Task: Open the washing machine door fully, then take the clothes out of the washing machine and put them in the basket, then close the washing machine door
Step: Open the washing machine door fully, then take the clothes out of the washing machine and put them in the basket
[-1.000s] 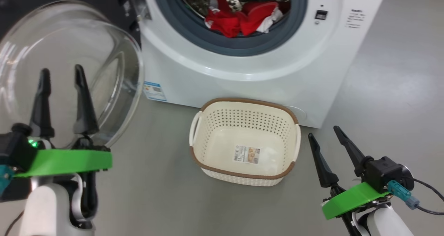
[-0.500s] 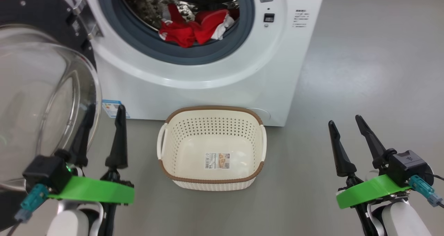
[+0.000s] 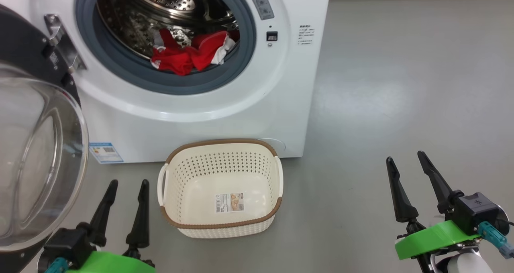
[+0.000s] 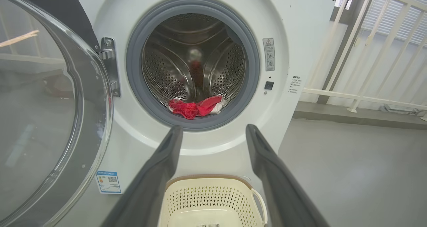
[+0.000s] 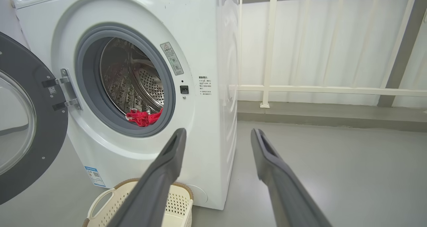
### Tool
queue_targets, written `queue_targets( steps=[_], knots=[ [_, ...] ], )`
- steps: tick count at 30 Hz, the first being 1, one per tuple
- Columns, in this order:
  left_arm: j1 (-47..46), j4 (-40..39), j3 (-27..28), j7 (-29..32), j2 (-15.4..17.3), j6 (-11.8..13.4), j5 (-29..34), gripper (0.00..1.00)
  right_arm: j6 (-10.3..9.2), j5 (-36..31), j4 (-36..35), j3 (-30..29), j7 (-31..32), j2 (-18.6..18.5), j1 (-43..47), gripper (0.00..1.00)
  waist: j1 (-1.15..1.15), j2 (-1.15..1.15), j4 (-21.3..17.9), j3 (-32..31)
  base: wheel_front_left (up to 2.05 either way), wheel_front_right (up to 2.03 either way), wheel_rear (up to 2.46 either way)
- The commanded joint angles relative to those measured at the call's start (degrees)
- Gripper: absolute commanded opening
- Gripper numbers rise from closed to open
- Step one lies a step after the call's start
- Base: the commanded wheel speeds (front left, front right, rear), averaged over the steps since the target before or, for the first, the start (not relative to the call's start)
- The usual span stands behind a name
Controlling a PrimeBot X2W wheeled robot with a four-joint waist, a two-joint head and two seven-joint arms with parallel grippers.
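**Entry: unloading stage, door open, clothes in drum**

- Washing machine door (image 3: 36, 160): swung wide on its hinge, with the glass bowl facing outward.
- Clothes (image 3: 188, 54): a red bundle at the bottom front edge of the drum (image 3: 160, 0), lying against the grey rubber ring (image 3: 120, 70).
- Basket (image 3: 219, 166): empty, on the floor (image 3: 381, 84) just in front of the washing machine (image 3: 192, 120), below the opening.
- Left gripper (image 3: 128, 183) and right gripper (image 3: 404, 157): both well above the floor, fingers spread wide, holding nothing.
- Step in hand, as judged: the first reach for the clothes.
- Handling advice: enter above the ring's lower lip and close on the thickest fold. Lift clear of the ring before lowering into the basket, and keep the forearm off the open door.
- Floor: smooth, grey and slightly glossy.
- Room: a white railing (image 5: 300, 86) stands beyond the machine.
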Motion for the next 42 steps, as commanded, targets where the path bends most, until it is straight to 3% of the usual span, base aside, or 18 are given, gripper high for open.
queue_targets(
  steps=[1,14,42],
  knots=[
    [0.2,-1.6,2.0,-0.6,1.7,-0.2,0.5,1.0,0.37,-0.8,-2.3,1.1,-0.4,0.0,0.0,1.0,0.0,0.0,-1.8,-1.3,0.0,0.0,0.0],
    [5.9,-5.7,5.9,-0.8,1.4,0.3,1.7,1.0,0.37,-1.6,-6.8,0.0,-0.4,0.0,3.8,1.0,0.0,0.0,-5.1,-2.2,0.0,0.0,0.0],
    [8.3,-6.4,5.5,-0.8,0.8,0.1,4.7,1.0,0.37,-1.6,-8.0,0.0,-0.4,0.0,6.6,1.0,0.0,0.0,-4.0,-2.6,0.16,-0.17,0.0]
  ],
)
